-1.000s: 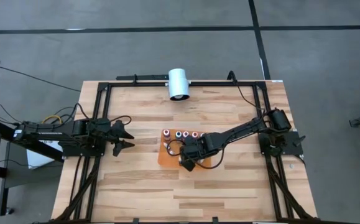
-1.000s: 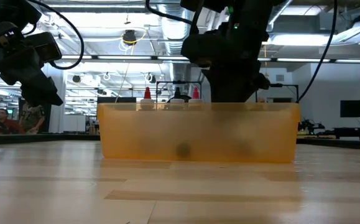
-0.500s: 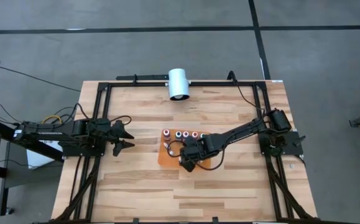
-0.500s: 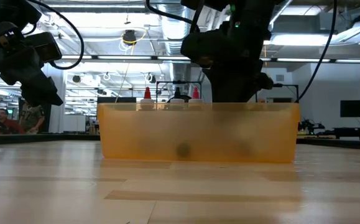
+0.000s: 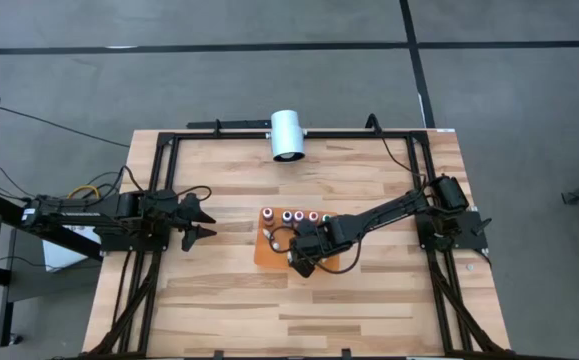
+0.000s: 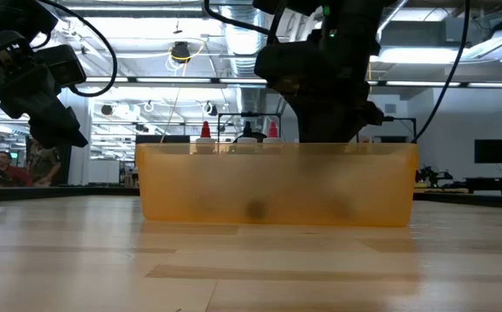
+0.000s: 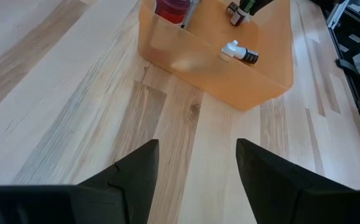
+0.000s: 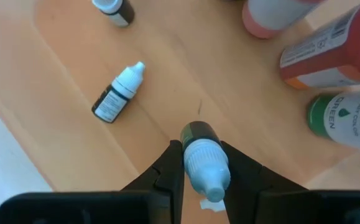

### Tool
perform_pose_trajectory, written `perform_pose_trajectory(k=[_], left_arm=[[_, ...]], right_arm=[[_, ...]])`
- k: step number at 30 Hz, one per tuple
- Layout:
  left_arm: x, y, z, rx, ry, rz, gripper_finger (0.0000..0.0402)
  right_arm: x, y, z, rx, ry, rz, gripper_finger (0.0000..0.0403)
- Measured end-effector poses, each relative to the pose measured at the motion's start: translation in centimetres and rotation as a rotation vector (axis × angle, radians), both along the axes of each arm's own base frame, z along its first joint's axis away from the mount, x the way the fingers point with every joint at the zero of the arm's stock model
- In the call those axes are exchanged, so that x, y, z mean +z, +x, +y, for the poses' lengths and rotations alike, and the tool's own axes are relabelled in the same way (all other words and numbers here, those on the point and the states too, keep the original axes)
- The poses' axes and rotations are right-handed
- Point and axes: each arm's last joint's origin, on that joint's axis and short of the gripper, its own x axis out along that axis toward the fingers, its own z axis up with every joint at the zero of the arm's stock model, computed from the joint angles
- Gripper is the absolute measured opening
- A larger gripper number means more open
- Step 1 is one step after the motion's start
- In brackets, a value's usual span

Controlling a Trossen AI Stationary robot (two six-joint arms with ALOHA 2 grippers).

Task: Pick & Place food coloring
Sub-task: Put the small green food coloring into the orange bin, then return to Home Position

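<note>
An orange translucent tray [image 5: 267, 256] sits mid-table, holding the food coloring. A row of upright bottles [image 5: 299, 216] with coloured tops stands along its far side. In the right wrist view they show as red [image 8: 329, 50] and green [image 8: 347, 121]. A tiny bottle [image 8: 117, 92] with a white cap lies on its side on the tray floor. My right gripper [image 5: 302, 262] hangs over the tray's near part, shut on a small dark bottle [image 8: 198, 134]. My left gripper [image 5: 201, 220] waits open near the table's left side. My right gripper pinches the small dark bottle between its two fingers [image 8: 170, 168], at the white cap [image 8: 206, 165]. The fingers come from above, pointing down into the tray. The bottle stands upright with its cap toward the wrist. Whether its base touches the tray floor cannot be told.
A large white cylinder [image 5: 288, 135] lies at the table's far edge. Black frame rails [image 5: 169, 150] run along the left, right and far sides. Another small dark bottle [image 8: 113, 9] stands on the tray floor. Bare wood lies left of and in front of the tray.
</note>
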Motion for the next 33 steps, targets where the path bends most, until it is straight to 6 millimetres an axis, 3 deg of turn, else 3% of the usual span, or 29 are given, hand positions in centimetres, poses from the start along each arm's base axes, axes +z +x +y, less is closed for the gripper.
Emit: perform_pose_trajectory(k=[13,26,33], left_arm=[[0.0,0.0,0.0,0.0,0.0,0.0,0.0206],[0.0,0.0,0.0,0.0,0.0,0.001,0.0206],[0.0,0.0,0.0,0.001,-0.001,0.001,0.0206]], right_arm=[[0.0,-0.1,0.0,0.006,0.02,0.014,0.0117],[0.1,0.0,0.1,-0.005,0.026,0.004,0.0115],[3.7,0.5,0.9,0.025,0.033,-0.065,0.0107]])
